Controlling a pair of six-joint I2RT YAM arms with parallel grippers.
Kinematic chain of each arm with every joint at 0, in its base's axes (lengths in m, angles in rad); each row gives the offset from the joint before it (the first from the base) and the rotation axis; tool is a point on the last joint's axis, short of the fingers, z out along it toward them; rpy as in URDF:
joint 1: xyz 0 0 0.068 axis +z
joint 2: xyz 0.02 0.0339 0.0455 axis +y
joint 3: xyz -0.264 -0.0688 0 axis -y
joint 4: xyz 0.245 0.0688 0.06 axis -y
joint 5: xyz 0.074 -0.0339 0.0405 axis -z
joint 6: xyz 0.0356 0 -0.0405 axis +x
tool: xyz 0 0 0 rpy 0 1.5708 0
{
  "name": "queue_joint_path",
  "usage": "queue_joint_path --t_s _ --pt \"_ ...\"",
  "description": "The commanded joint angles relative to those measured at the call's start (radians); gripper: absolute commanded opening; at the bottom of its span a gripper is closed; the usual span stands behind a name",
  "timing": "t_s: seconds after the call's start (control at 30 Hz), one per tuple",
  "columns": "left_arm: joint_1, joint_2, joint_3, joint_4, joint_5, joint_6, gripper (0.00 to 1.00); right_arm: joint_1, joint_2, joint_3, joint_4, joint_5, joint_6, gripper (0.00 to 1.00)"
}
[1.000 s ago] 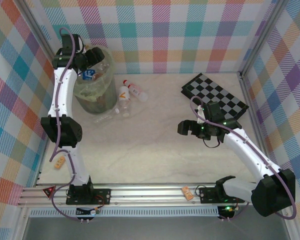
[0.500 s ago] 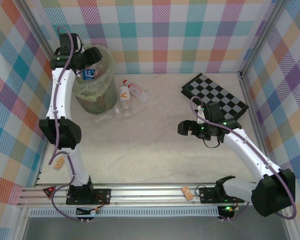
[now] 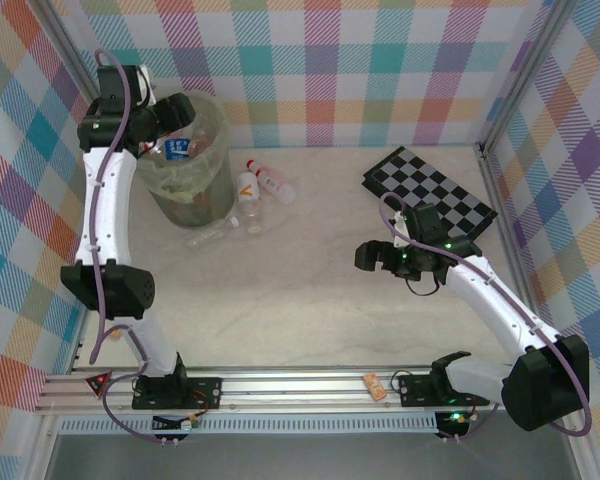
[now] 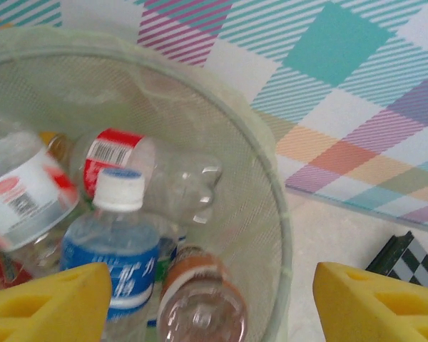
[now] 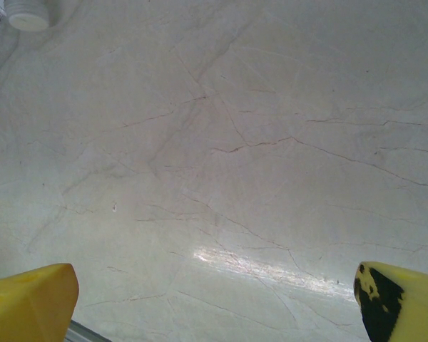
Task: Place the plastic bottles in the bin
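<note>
A blurred red-labelled bottle [image 4: 21, 192] is cut off by the picture's left edge.

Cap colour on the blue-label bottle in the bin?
White cap on the blue-label bottle; shows best in the left wrist view.

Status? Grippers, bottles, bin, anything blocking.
Left gripper open, empty, over the bin. Right gripper open, empty, above bare table. Several bottles inside, about four loose bottles beside it. Nothing between them and bin.

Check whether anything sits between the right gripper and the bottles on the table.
Nothing visible does: only bare table lies between the right gripper and those bottles. The checkerboard sits farther back and right, off that line.
</note>
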Motion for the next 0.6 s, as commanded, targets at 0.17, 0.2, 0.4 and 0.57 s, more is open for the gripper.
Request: queue_joint_path --t_s 0.17,0.2,0.4,0.57 --pt "-0.124 -0.37 -0.366 0.005 -0.175 0.057 0.77 -0.001 0.007 0.009 0.023 -0.027 -0.021 0.99" --pt "-0.15 -0.417 -0.424 0.012 -0.204 0.055 0.77 -0.001 0.01 0.01 0.026 -0.026 -0.024 0.99" --pt "-0.219 -0.637 -0.738 0.041 -0.252 -0.018 0.77 -0.001 0.048 0.024 0.059 -0.043 -0.015 0.99" --pt "-0.209 -0.801 -1.015 0.143 -0.2 -0.138 0.8 -0.001 0.08 0.032 0.079 -0.054 -0.003 0.99"
